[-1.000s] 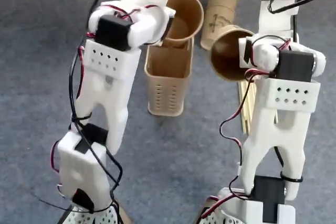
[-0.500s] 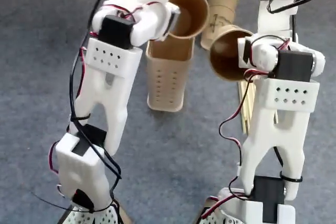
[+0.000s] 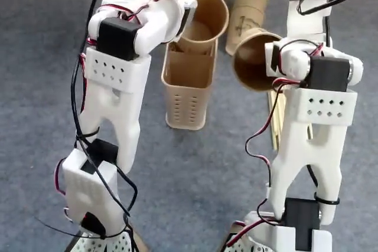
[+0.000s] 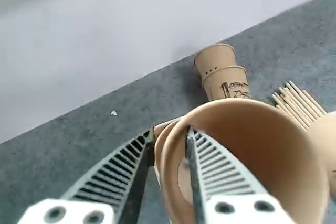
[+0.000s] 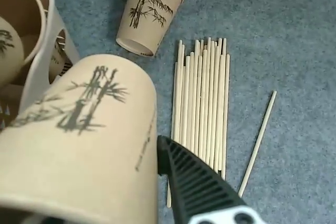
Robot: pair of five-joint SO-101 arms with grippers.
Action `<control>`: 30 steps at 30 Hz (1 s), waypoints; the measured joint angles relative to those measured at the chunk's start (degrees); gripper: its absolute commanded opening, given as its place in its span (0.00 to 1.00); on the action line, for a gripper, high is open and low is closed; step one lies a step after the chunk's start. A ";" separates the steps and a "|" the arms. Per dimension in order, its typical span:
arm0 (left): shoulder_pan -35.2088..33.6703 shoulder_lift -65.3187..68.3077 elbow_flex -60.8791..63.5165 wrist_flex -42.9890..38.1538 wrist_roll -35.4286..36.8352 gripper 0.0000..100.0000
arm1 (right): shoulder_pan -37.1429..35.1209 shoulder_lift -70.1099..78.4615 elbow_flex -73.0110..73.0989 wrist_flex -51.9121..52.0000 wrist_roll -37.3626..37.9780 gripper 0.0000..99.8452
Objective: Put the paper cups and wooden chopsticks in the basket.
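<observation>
Cup point(image 4: 262, 145) rim between left gripper's parted fingers, second cup point(image 5: 89, 145) in right gripper point(image 3: 272, 57) — chopsticks point(image 5: 202, 108) half hidden

Every paper cup point(image 5: 79, 145) is showing tan with a dark bamboo drawing. The basket point(image 3: 189, 101) is showing beige with rows of small holes, the chopsticks point(image 5: 202, 114) pale wood, the counter point(image 3: 35, 87) speckled blue-grey. The arms point(image 3: 112, 81) are showing white shells, black motors, red wires.

We see a grey desk point(image 3: 47, 57) bearing a basket point(image 3: 189, 104), nested paper cups point(image 3: 247, 13) lying sideways, and wooden chopsticks point(image 5: 202, 108) nearby.
</observation>
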 measured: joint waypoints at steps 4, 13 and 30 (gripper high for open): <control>0.18 0.00 -0.09 0.00 0.00 0.12 | 0.00 0.00 0.00 0.00 0.00 0.01; 0.26 5.80 3.69 0.00 0.00 0.01 | 1.58 -0.09 0.62 0.00 0.00 0.01; 0.18 7.74 -13.10 6.95 -0.62 0.00 | 2.11 -0.09 1.32 -0.18 0.88 0.01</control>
